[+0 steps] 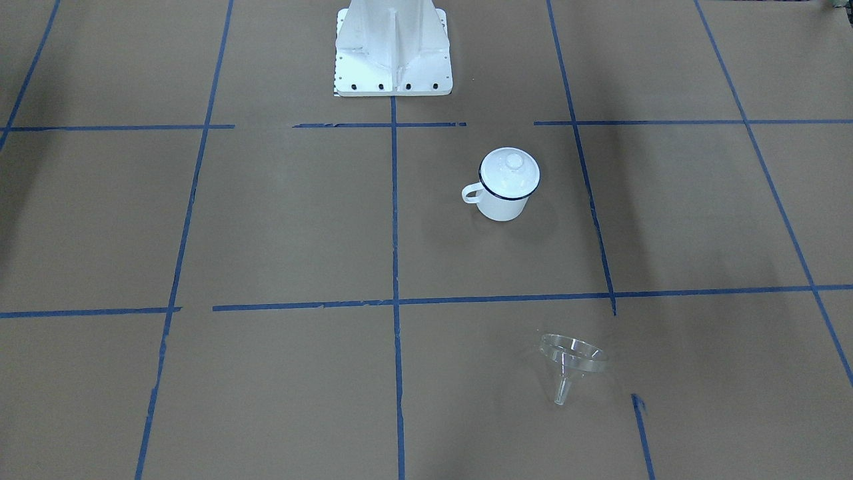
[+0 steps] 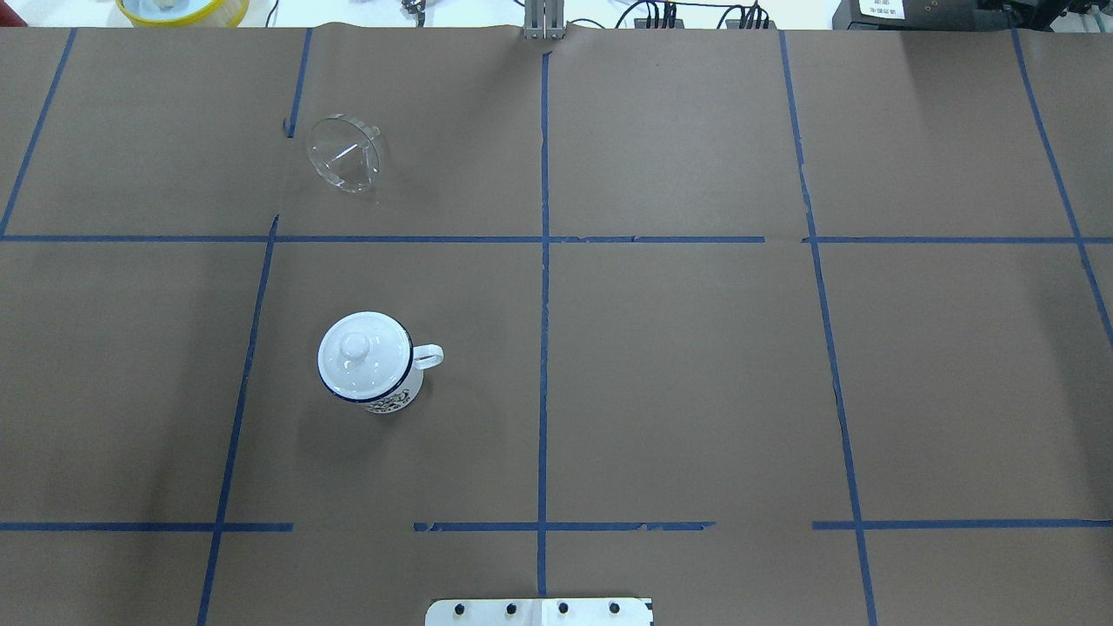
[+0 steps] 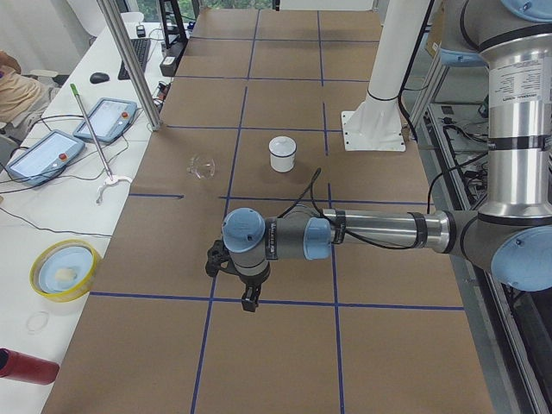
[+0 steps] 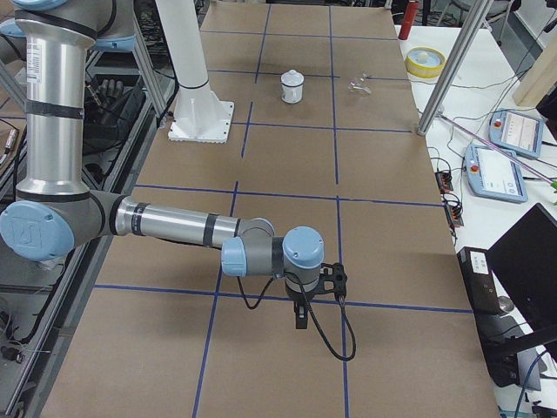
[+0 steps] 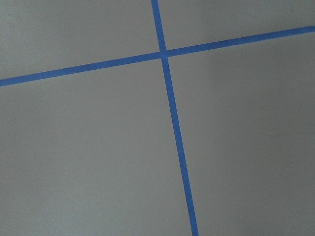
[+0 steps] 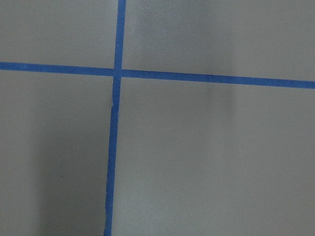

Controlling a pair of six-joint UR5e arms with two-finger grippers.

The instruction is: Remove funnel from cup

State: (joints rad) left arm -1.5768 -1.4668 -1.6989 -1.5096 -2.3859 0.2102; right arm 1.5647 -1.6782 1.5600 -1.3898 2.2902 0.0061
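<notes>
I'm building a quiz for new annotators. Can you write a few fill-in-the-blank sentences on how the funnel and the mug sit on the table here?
1. The funnel is out of the cup and lies on its ____ on the table.
2. The cup's mouth is covered by a white domed ____ with a knob.
3. In the overhead view the cup's handle points toward that view's ____.
4. Funnel and cup are both on the robot's ____ half of the table.

Missing words: side; lid; right; left.

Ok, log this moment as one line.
white enamel mug: upright, white domed lid on | small clear funnel: on its side on brown-papered table, outside mug | left hand, right hand: clear of both, open/shut unclear
</notes>
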